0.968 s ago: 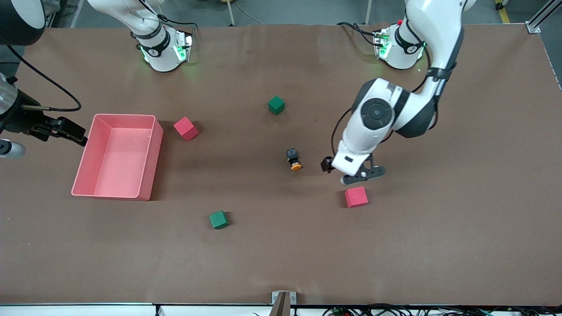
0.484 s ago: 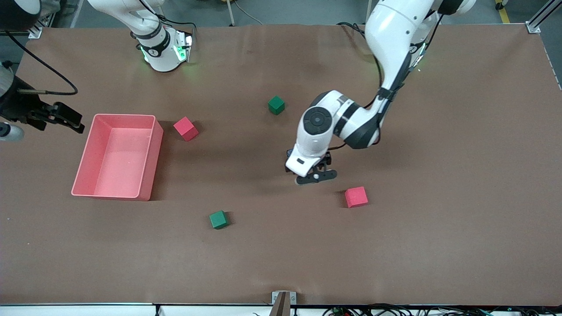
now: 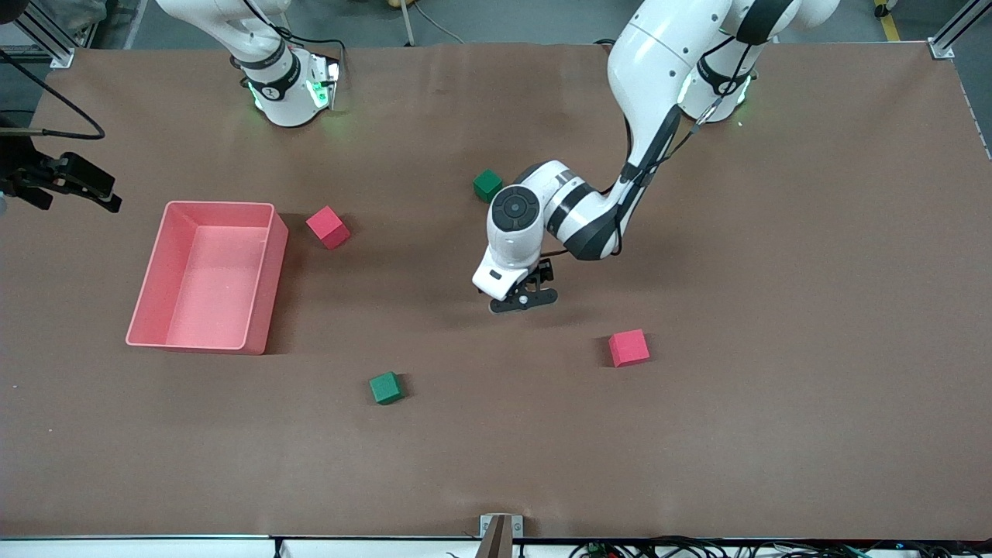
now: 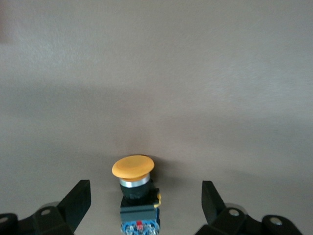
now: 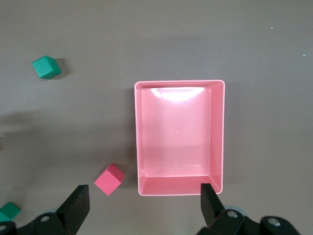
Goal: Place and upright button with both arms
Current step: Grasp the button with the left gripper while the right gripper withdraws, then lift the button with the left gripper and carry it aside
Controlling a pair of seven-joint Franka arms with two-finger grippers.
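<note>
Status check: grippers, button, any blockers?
Left gripper open, straddling the button, no grip. Button lying on its side on the table. Right gripper open, over the pink bin. Nothing crowding the button.

My left gripper (image 3: 523, 302) hangs mid-frame in the front view, low over the table (image 3: 775, 434), with the button (image 4: 136, 196) lying between its fingers. My right gripper (image 3: 97, 194) waits at the frame's edge, at the right arm's end, above the tray (image 3: 267, 256). The near cube (image 3: 327, 226) sits just beside the tray. The upper cube (image 3: 487, 184) is above centre. The lower cube (image 3: 385, 387) and the last cube (image 3: 628, 347) lie below centre.
</note>
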